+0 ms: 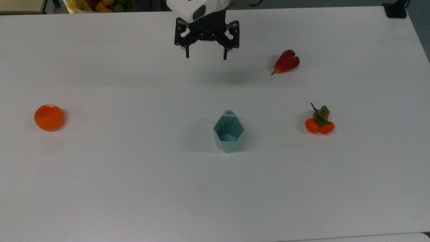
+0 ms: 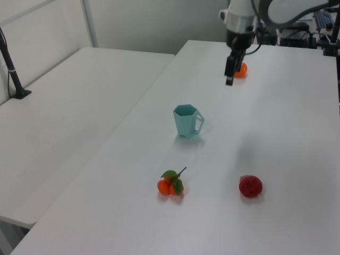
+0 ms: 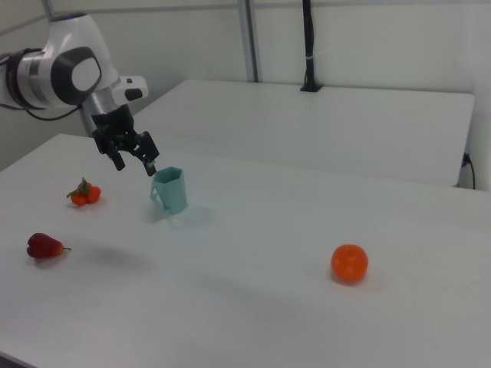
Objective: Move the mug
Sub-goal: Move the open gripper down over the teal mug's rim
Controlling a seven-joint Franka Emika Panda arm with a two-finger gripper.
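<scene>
Near the middle of the white surface the mug stands upright, its small handle toward twelve o'clock in the top view. At about eleven o'clock from it in the top view, well apart, the claw hangs above the surface with its two fingers spread wide and pointing down, holding nothing; its shadow lies on the surface below. In the right view the white arm reaches in from the right view's left, wrist bent downward. An orange sits at nine o'clock from the mug, a small orange cluster with leaves at three o'clock, and a red fruit at one o'clock.
</scene>
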